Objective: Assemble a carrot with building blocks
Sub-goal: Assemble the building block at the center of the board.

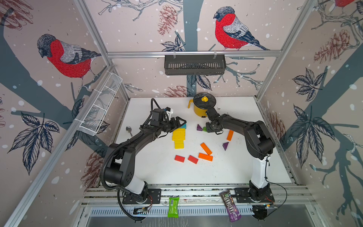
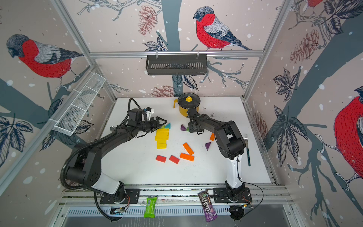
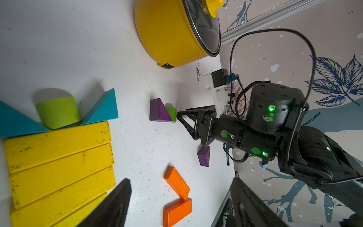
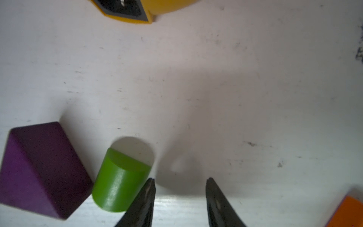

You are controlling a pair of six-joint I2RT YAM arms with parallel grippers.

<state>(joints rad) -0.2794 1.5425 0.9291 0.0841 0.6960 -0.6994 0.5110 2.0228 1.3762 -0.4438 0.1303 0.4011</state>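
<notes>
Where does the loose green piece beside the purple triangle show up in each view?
In a top view: green piece, mid-table, nearer than the yellow pot.
In a top view: same spot.
Left wrist, partly hidden behind the purple triangle.
Right wrist: close up, beside the purple triangle.
Shared landmark: that purple triangle, adjacent in all views.

Purple candy packet (image 1: pixel 229 205) on front rail (image 1: pixel 196 191) reads "m&m's", likely.

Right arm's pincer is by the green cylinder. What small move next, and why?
Probably shift the right pincer sideways toward the small green cylinder block: its jaws stand open over bare white table, and the cylinder sits just outside one fingertip, beside the purple triangular block.
</notes>
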